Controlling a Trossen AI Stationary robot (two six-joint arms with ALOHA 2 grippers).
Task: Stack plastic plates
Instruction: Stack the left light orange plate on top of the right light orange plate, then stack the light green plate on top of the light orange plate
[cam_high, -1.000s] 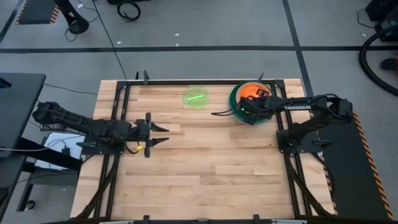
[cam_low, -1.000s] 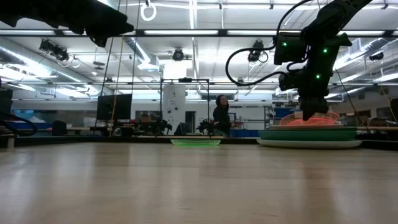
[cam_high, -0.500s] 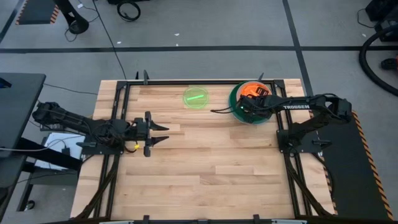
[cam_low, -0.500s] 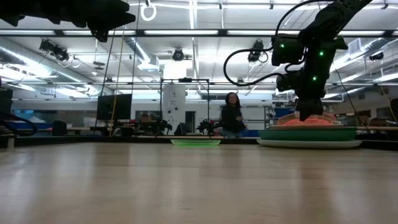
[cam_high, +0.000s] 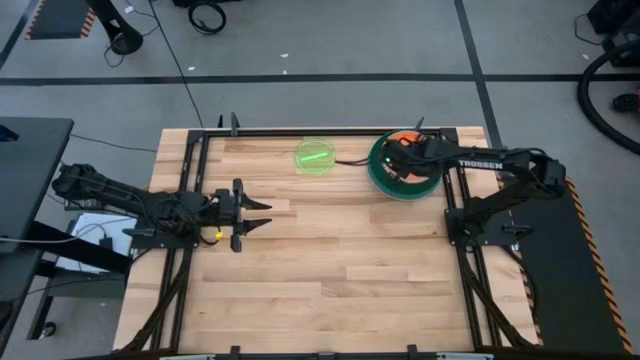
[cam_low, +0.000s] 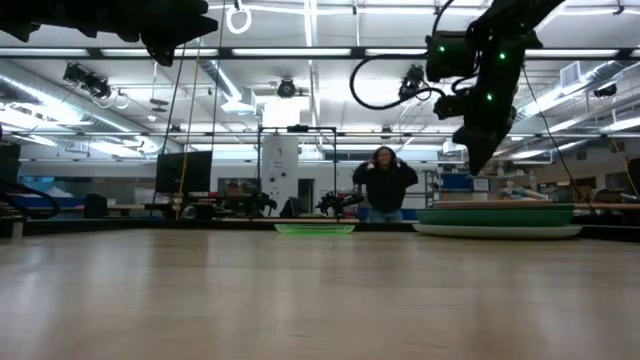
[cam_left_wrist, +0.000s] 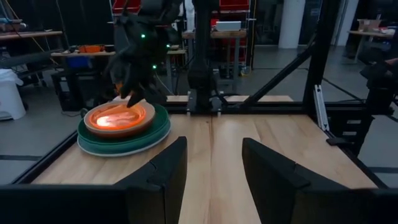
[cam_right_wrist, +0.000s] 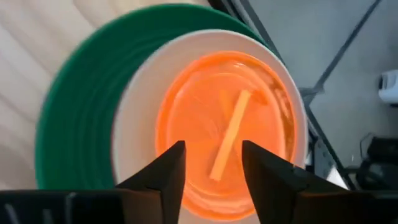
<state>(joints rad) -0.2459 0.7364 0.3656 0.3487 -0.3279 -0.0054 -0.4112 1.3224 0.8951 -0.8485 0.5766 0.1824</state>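
1. Waiting at the left edge of the table (cam_high: 330, 260), my left gripper (cam_high: 262, 216) hovers with its fingers parted and nothing between them. It points across the wood toward the right side.

2. Next, moving right, the small neon-green plate (cam_high: 315, 157) lies flat and alone near the far edge of the table. It is round, so it has no long axis to line up with. It sits between my two grippers, well apart from the stack. My right gripper looks nearer to it than my left one.

3. Further right stands the stack (cam_high: 398, 178): a whitish plate at the bottom, a dark green plate on it, then a beige plate, and a small clear orange plate (cam_right_wrist: 224, 130) on top.

4. Last, my right gripper (cam_right_wrist: 212, 163) hangs directly above the orange plate, lifted clear of it, fingers apart and empty.

5. My judgement: the green plate is the only one left out, so the coming move turns on it lying to the left of my right gripper, along the far edge.
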